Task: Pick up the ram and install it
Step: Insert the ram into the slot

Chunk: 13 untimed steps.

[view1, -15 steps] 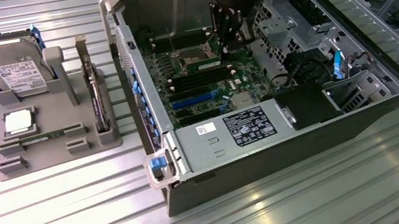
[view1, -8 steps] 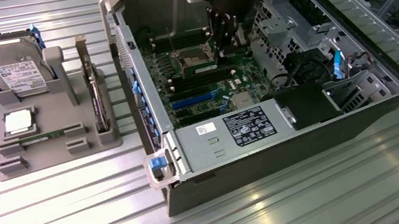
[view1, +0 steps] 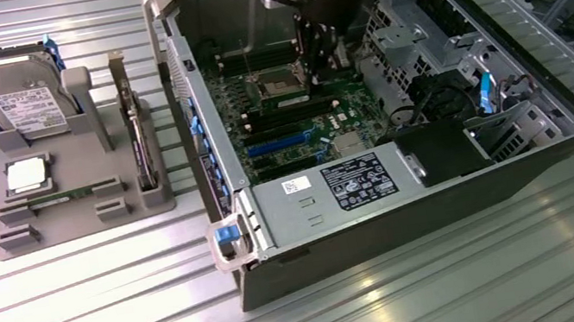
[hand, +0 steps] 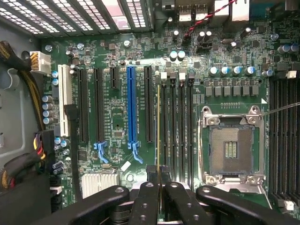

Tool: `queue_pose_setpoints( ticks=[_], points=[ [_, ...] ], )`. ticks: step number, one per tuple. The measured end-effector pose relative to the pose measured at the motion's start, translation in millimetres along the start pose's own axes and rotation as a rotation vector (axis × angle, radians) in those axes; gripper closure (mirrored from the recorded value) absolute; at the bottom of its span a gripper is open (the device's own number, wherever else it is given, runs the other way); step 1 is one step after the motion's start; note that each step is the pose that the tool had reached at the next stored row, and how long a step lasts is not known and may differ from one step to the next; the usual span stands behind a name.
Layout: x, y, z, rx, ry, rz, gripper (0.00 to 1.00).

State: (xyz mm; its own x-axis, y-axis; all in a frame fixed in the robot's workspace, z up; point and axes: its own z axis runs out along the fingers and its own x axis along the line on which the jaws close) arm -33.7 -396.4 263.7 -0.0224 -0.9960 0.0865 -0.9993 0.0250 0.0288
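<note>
While hand grips ram, CPU socket beside

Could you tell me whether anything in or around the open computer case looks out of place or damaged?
Nothing stands out. The gripper holds the ram edge-on over the memory slots beside the empty processor socket; the motherboard shows no damage.

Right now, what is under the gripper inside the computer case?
Under the gripper, the ram stands edge-on over the memory slots, beside the empty processor socket. The ram's end within the fingers is covered.
</note>
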Motion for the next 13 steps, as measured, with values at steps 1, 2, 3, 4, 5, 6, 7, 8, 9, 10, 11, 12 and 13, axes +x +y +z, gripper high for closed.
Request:
queue_pose_setpoints(
  ticks=[1, 2, 3, 4, 5, 6, 7, 8, 9, 10, 11, 12, 13],
  points=[
    [-1.6, 0.2, 0.7, 0.0, 0.0, 0.0, 0.88],
    [-2.0, 0.8, 1.6, 0.0001, -0.0002, 0.0, 0.88],
    [-2.3, 2.2, 3.2, 0.0, 0.0, 0.0, 0.88],
    [-2.6, 3.7, 4.9, -0.0001, 0.0001, 0.0, 0.88],
    [-3.6, 4.7, 6.2, -0.0001, 0.0003, 0.0, 0.88],
    [-4.5, 5.0, 6.6, -0.0001, 0.0002, 0.0, 0.88],
    [-5.5, 5.5, 7.2, 0.0, 0.0001, 0.0, 0.88],
    [-6.6, 6.0, 8.2, 0.0001, -0.0002, 0.0, 0.88],
    [-6.9, 6.4, 9.1, 0.0001, -0.0001, 0.0, 0.88],
    [-6.9, 6.7, 9.8, 0.0, 0.0001, 0.0, 0.88],
    [-7.0, 6.7, 10.9, 0.0, 0.0001, 0.0, 0.88],
    [-7.2, 6.7, 12.3, 0.0, 0.0, 0.0, 0.88],
    [-8.2, 6.7, 14.3, 0.0, 0.0, 0.0, 0.88]
  ],
)
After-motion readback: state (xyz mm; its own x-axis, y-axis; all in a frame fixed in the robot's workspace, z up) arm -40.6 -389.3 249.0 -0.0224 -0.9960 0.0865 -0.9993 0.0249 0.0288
